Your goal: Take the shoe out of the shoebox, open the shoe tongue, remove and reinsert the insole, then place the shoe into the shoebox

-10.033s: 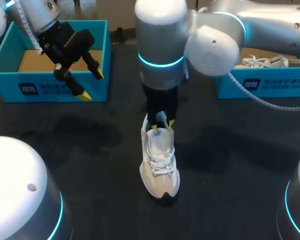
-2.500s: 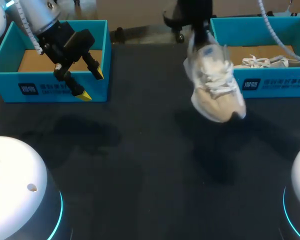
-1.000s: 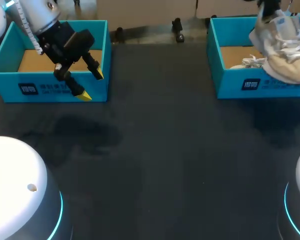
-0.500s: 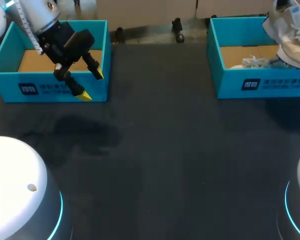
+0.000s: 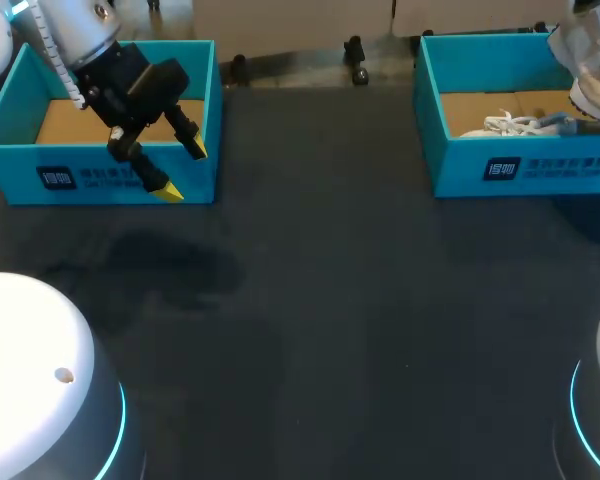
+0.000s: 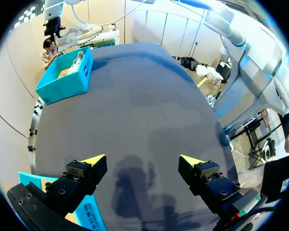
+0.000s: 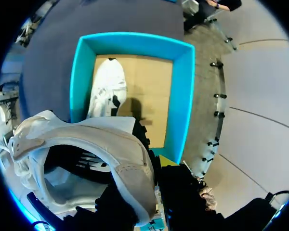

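A white and beige shoe (image 5: pixel 592 62) hangs over the right teal shoebox (image 5: pixel 520 165), partly cut off at the head view's right edge. In the right wrist view my right gripper (image 7: pixel 145 166) is shut on the held shoe's (image 7: pixel 86 139) heel collar, above the right shoebox (image 7: pixel 183 91). A second white shoe (image 7: pixel 108 89) lies inside on the cardboard floor; its laces (image 5: pixel 515 124) show in the head view. My left gripper (image 5: pixel 183 170) stands open and empty over the front wall of the left teal shoebox (image 5: pixel 100 178). In the left wrist view the left gripper (image 6: pixel 142 161) holds nothing.
The left shoebox shows only a bare cardboard floor (image 5: pixel 70 120). A dark table top (image 5: pixel 320 300) stretches between the two boxes. Both arms' white bases (image 5: pixel 40 380) rise at the near corners.
My right arm has carried the shoe further right and back over the right shoebox, partly out of the head view. The left arm has not moved.
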Motion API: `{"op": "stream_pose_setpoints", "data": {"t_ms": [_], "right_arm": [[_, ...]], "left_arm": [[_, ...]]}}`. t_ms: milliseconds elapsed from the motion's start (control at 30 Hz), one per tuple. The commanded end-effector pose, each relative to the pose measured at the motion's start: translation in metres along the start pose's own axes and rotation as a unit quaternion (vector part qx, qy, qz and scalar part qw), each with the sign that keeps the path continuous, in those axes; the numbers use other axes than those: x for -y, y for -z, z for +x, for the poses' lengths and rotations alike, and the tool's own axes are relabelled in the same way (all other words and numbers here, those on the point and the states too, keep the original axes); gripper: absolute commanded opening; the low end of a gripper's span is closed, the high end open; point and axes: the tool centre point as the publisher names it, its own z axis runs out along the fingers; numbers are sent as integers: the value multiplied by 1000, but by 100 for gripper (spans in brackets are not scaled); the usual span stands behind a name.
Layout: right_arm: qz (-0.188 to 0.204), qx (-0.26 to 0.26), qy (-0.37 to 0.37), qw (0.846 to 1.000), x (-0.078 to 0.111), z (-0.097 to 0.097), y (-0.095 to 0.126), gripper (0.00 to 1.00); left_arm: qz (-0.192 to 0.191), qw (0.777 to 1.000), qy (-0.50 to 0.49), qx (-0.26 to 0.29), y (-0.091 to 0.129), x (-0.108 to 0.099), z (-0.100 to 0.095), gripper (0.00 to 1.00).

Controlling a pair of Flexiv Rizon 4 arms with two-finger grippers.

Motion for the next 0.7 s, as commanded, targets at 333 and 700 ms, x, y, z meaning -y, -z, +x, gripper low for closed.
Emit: {"op": "stream_pose_setpoints", "data": {"t_ms": [333,700], "right_arm": [[22,-18,-168,985,24,0,-7,0],[48,-6,-397,917,37,11,1,0]], "left_arm": [[-1,1000,0,0,0,0,0,100],[-1,1000,0,0,0,0,0,100]]}}
